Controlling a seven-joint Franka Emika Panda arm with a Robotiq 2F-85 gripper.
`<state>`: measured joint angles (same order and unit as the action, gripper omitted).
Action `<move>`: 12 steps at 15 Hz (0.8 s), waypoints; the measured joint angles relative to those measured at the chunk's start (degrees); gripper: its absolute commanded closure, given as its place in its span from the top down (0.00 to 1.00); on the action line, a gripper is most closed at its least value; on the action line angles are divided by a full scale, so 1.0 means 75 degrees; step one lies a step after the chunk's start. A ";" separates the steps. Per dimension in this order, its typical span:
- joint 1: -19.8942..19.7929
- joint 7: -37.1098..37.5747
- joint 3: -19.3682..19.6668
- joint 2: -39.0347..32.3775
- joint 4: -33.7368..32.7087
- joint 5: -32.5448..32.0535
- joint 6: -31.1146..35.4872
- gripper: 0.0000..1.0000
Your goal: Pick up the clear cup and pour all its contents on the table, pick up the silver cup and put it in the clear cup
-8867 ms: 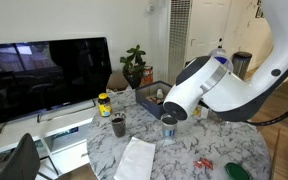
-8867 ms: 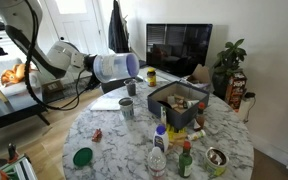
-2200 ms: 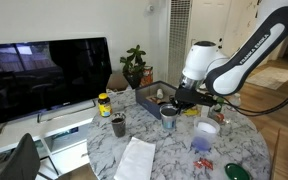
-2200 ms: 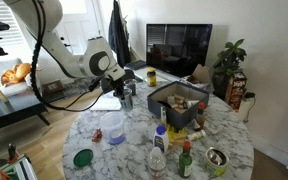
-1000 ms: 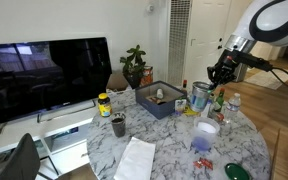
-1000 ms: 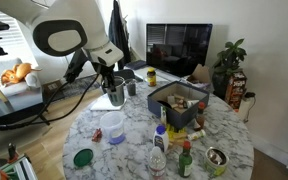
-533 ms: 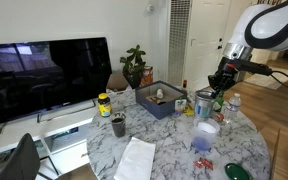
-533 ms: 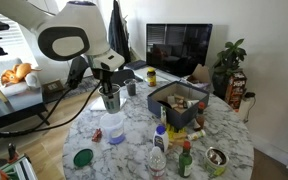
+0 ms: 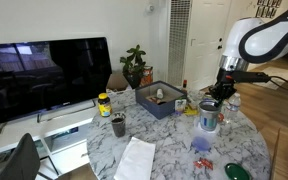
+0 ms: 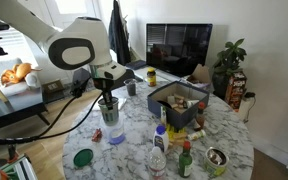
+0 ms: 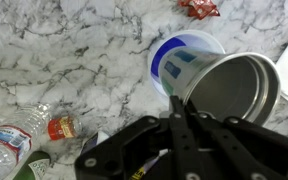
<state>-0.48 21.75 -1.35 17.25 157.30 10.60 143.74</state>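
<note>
The silver cup (image 11: 239, 92) hangs tilted above the bench (image 11: 74, 60), mouth toward the wrist camera, gripped by the pincer (image 11: 184, 115), which is closed narrow on the cup's wall at the rim. In both exterior views the cup (image 9: 208, 118) (image 10: 109, 112) sits low over the marble directly under the pincer (image 9: 212, 103) (image 10: 106, 100). Judged as a handling item, the cup is stiff, light sheet metal with a smooth, slippery skin. A rim pinch, apparently one finger inside and one outside, is the practical hold, but the cup may pivot about that pinch, so a slow and vertical descent is advisable. In the wrist view the clear cup (image 11: 184, 55) stands just beside the silver cup and is partly overlapped by it. Its wall reads whitish with a blue tint inside. It is judged to be thin, light plastic that is likely to skid or tip if struck off-centre. The silver cup does not appear seated in it yet. A red piece (image 11: 199, 8) lies on the bench beyond the clear cup, cut by the top edge. A water bottle (image 11: 9, 148) is cut by the left edge. Not determinable: whether the blue tint is a piece left inside or something seen through the wall, the exact fingertip contact (dark on dark), and the silver cup's base.
</note>
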 measured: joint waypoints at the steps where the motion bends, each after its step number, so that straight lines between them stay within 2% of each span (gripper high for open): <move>1: -0.0012 0.0000 -0.0015 -0.0066 -0.0001 -0.0048 0.0021 0.35; 9: -0.0009 -0.0022 -0.0029 -0.0238 -0.0034 0.0177 0.0480 0.95; 10: -0.0003 -0.0022 -0.0029 -0.0233 -0.0034 0.0278 0.0547 1.00; 12: 0.0001 -0.0018 -0.0028 -0.0210 -0.0034 0.0499 0.0601 1.00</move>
<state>-0.47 21.61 -1.56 15.67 157.05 14.34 148.24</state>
